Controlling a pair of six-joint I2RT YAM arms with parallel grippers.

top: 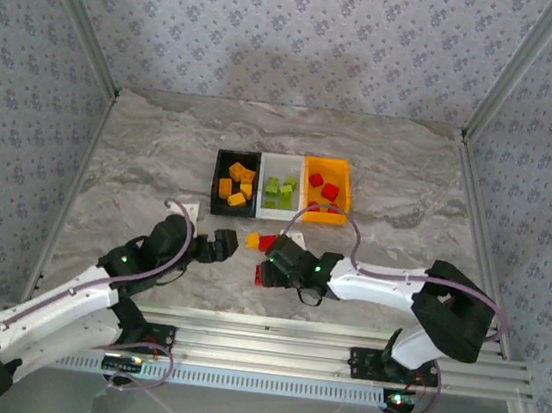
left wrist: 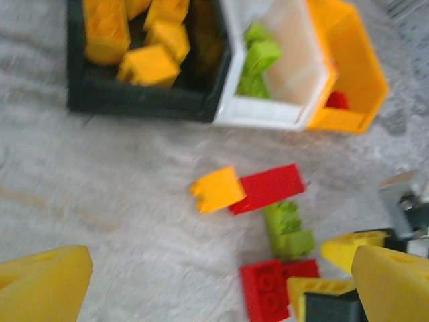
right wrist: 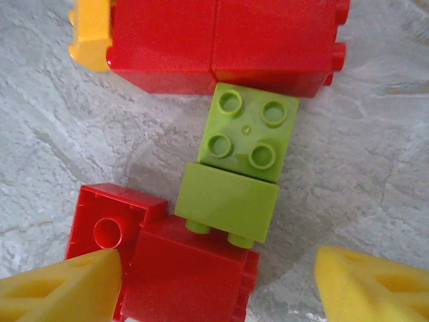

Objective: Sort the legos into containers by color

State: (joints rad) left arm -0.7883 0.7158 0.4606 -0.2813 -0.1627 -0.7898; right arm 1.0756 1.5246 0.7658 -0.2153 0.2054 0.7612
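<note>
Three joined containers stand mid-table: black (top: 217,181) with orange-yellow legos, white (top: 283,161) with green ones, orange-yellow (top: 329,163) with red ones. In front of them lie loose legos: an orange-yellow brick (left wrist: 216,189) against a red one (left wrist: 268,188), two lime green bricks (right wrist: 249,134) (right wrist: 228,201), and red bricks (right wrist: 188,275) beside them. My right gripper (right wrist: 214,285) hovers open over this cluster, the red bricks and a green brick between its yellow fingers (right wrist: 60,288). My left gripper (left wrist: 221,275) is open just left of the cluster, holding nothing.
The marble table (top: 141,160) is walled by patterned panels on three sides. A metal rail (top: 340,340) runs along the near edge by the arm bases. The two grippers are close together in front of the bins.
</note>
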